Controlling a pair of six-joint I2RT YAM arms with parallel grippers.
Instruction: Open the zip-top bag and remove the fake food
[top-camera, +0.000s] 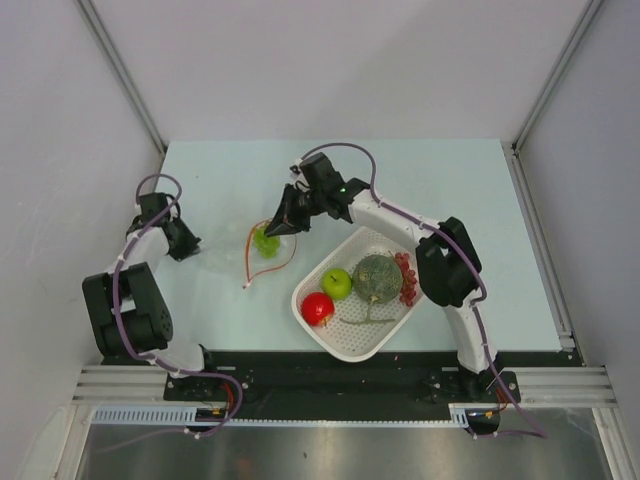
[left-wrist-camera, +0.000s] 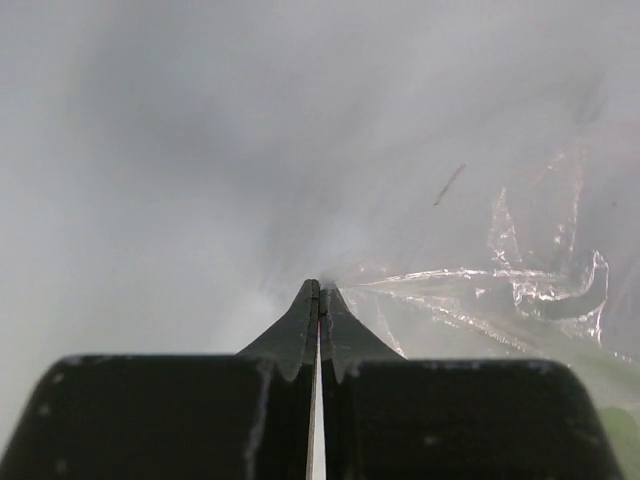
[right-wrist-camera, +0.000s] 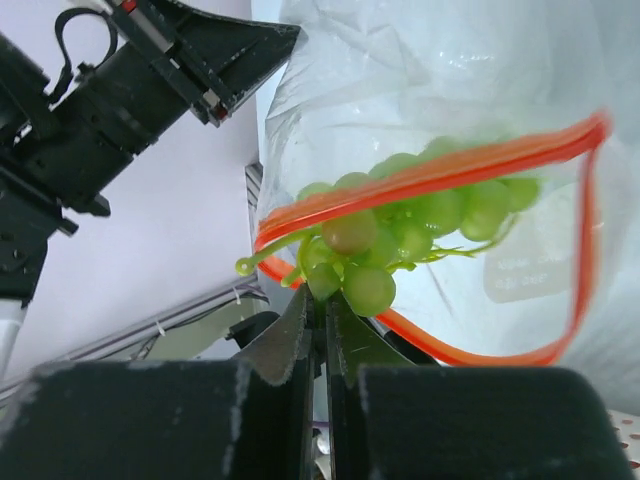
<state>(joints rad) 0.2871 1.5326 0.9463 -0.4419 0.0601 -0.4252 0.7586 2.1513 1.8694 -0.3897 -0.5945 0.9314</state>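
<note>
The zip-top bag (top-camera: 235, 258) lies left of centre on the table, its orange-red zip mouth (top-camera: 262, 262) gaping open. My left gripper (top-camera: 192, 245) is at the bag's far-left end, and its wrist view shows the jaws (left-wrist-camera: 322, 285) shut where the crinkly clear plastic (left-wrist-camera: 530, 290) runs into the tips. My right gripper (top-camera: 272, 232) hovers over the mouth. It is shut (right-wrist-camera: 322, 300) on the stem end of a green grape bunch (right-wrist-camera: 400, 230), which hangs partly out of the bag (right-wrist-camera: 480, 80).
A white perforated basket (top-camera: 340, 345) stands near the front, right of the bag. It holds a green apple (top-camera: 336, 283), a red round fruit (top-camera: 317, 308), a large green piece (top-camera: 377, 278) and dark-red grapes (top-camera: 406, 278). Grey walls enclose the table.
</note>
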